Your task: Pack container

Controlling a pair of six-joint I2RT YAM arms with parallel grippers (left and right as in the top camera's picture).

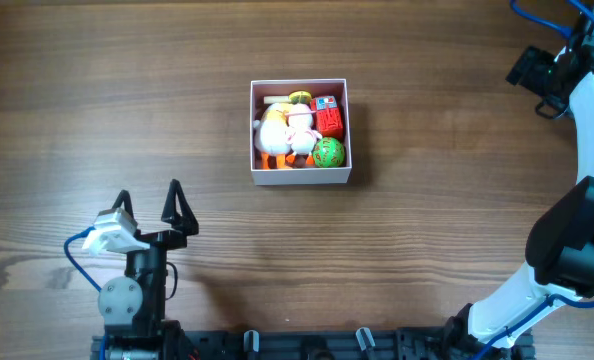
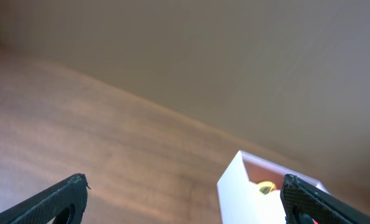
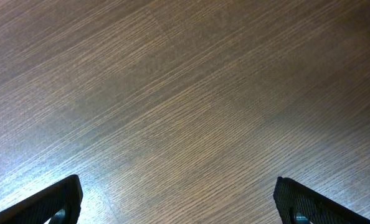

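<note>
Container (image 1: 300,178) sits at frame centre in the overhead, slightly above middle, square to the wooden table (image 1: 427,250). It also shows as a white corner at the lower right of the left wrist view. Inside, packed close:
- green ball (image 1: 328,152), lower right corner
- red toy (image 1: 327,116), above the ball
- white plush (image 1: 299,130), middle
- orange-and-white toy (image 1: 271,135), left side
- something small and yellow (image 1: 299,97) at the top wall, too small to name

No loose toys on the table in any view.

Left gripper (image 1: 148,193) is at lower left, well apart from the box, fingers spread wide, holding nothing. Right gripper (image 3: 179,182) is at the far upper right of the overhead. Its wrist view shows only wood grain between widely parted fingers, so it is empty too.

Judgement: packing looks done or nearly so, and what's left is a check and park. To do it well, keep both arms off the thin walls, since a nudge would probably slide the light box. If the plush rides above the rim (can't tell from above), press it straight down from overhead with the tips together, not from the side. Otherwise leave the contents alone.
</note>
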